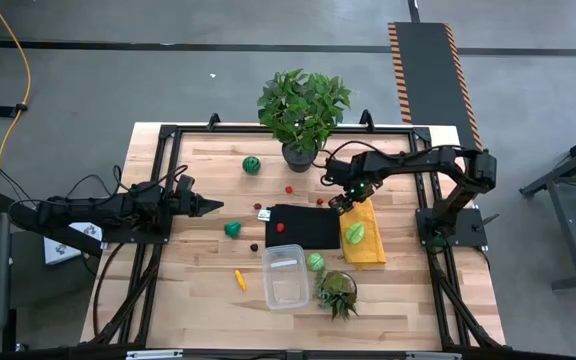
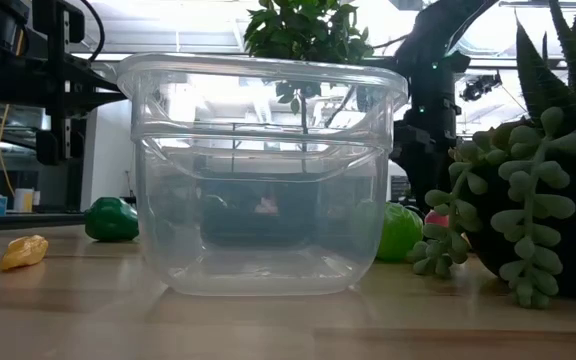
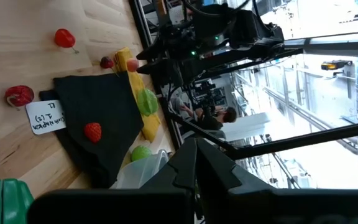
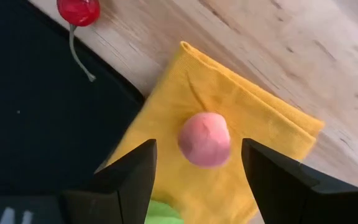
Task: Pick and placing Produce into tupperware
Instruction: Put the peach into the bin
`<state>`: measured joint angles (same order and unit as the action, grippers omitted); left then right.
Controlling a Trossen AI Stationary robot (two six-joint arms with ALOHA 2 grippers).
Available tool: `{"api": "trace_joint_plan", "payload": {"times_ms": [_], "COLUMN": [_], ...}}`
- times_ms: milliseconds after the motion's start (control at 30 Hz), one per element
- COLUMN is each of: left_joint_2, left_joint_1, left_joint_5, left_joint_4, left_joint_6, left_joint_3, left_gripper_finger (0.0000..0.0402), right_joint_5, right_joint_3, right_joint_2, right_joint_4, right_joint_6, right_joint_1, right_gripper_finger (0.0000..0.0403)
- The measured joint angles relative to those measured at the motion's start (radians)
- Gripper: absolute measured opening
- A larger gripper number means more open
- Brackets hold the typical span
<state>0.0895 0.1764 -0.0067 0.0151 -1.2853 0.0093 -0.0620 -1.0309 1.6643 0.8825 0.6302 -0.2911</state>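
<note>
The clear tupperware (image 2: 263, 180) fills the low view, empty and upright on the wooden table (image 1: 198, 290), with a trailing succulent (image 2: 513, 200) just beside it. From above, the tupperware sits near the table's front edge, in front of the black cloth (image 1: 303, 227).

The right gripper (image 4: 197, 165) hangs over the back end of the yellow cloth (image 1: 361, 237), its fingers (image 4: 129, 174) spread wide with nothing between them (they are not touching anything). Directly below the gap lies a small pink peach-like piece (image 4: 204, 139), round, smooth and pale, resting on the yellow fabric. A red cherry (image 4: 78, 9) with a thin stem lies on the bare wood near the cloths' corner, and a green piece (image 1: 355, 233) lies farther along the yellow cloth.

The left gripper (image 1: 208, 206) waits closed and empty over the table's left side, near a green pepper-like piece (image 1: 232, 229).
</note>
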Motion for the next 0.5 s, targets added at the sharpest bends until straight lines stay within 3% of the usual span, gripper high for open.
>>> {"api": "trace_joint_plan", "payload": {"times_ms": [500], "left_joint_2": [0.0], "left_joint_1": [0.0], "left_joint_5": [0.022], "left_joint_4": [-0.003], "left_joint_6": [-0.001], "left_joint_3": [0.0], "left_gripper_finger": [0.0001], "right_joint_5": [-0.013], "right_joint_3": [0.0], "right_joint_2": [0.038], "right_joint_4": [-0.012], "right_joint_6": [-0.003], "right_joint_1": [-0.009], "right_gripper_finger": [0.0226]}}
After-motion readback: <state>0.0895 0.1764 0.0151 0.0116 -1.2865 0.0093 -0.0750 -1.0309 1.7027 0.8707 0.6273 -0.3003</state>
